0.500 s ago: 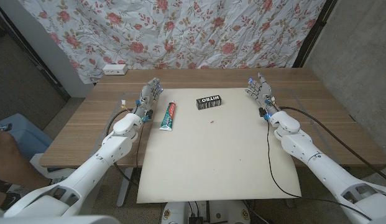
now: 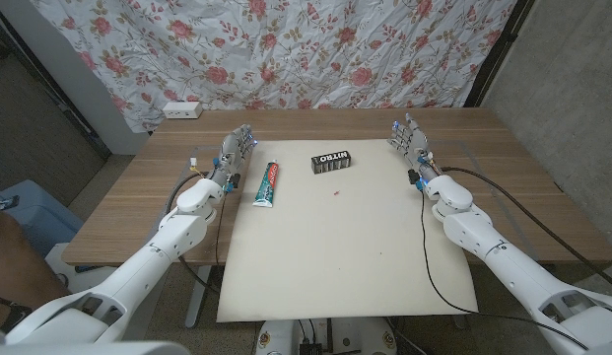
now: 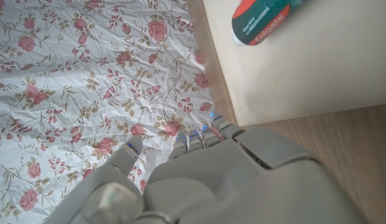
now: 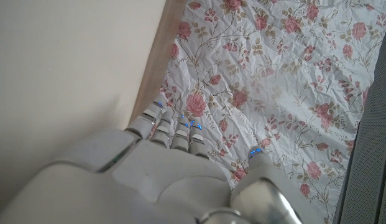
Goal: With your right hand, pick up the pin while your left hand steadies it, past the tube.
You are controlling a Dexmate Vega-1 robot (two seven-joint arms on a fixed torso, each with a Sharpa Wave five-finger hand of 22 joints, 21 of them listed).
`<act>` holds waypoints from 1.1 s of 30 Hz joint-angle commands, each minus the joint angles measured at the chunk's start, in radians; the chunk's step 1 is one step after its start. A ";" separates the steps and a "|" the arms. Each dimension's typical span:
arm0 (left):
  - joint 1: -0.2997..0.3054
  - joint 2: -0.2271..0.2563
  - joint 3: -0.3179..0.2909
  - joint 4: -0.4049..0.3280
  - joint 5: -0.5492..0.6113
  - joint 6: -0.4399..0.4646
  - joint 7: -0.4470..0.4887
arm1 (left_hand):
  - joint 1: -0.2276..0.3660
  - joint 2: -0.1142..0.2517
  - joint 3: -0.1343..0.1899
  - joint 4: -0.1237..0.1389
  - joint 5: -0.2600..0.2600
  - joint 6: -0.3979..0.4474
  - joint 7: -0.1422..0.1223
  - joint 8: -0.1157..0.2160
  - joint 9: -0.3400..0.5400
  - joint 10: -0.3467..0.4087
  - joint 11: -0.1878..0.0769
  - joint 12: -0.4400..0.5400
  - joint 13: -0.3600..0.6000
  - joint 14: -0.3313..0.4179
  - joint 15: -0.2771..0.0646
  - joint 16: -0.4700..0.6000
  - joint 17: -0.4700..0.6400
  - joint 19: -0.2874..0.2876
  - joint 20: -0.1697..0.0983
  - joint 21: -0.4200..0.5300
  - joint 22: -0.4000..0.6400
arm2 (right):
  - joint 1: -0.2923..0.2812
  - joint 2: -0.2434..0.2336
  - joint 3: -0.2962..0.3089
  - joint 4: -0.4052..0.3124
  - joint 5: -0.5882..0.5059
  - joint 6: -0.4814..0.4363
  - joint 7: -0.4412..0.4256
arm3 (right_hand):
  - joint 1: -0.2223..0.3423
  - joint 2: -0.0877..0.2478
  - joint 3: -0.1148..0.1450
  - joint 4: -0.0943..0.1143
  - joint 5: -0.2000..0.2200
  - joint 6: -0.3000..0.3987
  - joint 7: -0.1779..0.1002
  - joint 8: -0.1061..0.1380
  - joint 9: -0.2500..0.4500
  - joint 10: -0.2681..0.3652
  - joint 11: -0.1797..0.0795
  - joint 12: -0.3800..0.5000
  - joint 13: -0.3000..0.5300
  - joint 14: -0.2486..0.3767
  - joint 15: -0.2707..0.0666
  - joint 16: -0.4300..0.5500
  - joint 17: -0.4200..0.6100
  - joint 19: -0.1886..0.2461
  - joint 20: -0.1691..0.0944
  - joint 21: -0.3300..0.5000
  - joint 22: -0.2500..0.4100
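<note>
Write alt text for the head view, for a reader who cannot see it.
Two robot arms reach over a wooden table covered by a cream mat, the left hand and right hand open at its far corners, holding nothing. Between them lie a toothpaste tube, a black box and a tiny red pin, before a floral cloth.

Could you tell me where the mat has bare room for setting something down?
The near half of the mat, between both arms, is bare. The far strip is busier: the tube beside the left hand, the black box and the tiny pin.
</note>
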 commanded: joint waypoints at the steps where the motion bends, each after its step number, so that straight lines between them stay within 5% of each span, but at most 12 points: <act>1: 0.007 -0.004 -0.004 -0.011 0.012 -0.016 0.024 | 0.000 0.086 0.005 -0.002 0.007 0.001 -0.001 0.003 0.003 0.013 -0.004 0.010 0.002 0.011 -0.005 0.010 0.004 0.018 0.004 0.000 0.004 | 0.003 -0.014 -0.017 -0.016 -0.055 0.031 -0.006 | 0.014 0.009 0.009 -0.007 0.003 0.012 -0.005 0.008 0.002 0.010 -0.006 0.004 0.001 0.001 -0.006 -0.004 -0.001 0.003 -0.013 0.005 0.003; 17: 0.012 0.001 -0.007 -0.036 0.025 -0.007 0.057 | -0.007 0.087 -0.002 0.007 0.006 0.002 -0.006 0.002 0.003 0.044 -0.014 0.014 0.002 0.034 -0.021 0.015 0.006 0.039 0.005 -0.004 0.004 | 0.031 -0.057 -0.064 -0.049 -0.201 0.041 -0.028 | 0.028 0.014 0.016 -0.022 0.001 0.016 -0.011 0.008 0.002 0.019 -0.009 0.006 0.000 0.015 -0.018 -0.001 -0.009 0.014 -0.025 0.009 0.003; 33: 0.038 -0.011 -0.014 -0.081 0.018 0.006 0.107 | -0.005 0.092 -0.002 0.007 0.008 0.024 -0.006 0.007 0.003 0.078 -0.020 0.018 0.000 0.053 -0.028 0.015 0.005 0.047 0.002 -0.012 0.004 | 0.006 -0.157 -0.081 -0.148 -0.365 0.035 -0.057 | 0.028 0.012 0.016 -0.030 -0.004 0.022 -0.031 0.008 0.001 0.025 -0.011 0.006 -0.001 0.019 -0.031 -0.001 -0.013 0.003 -0.036 0.004 0.002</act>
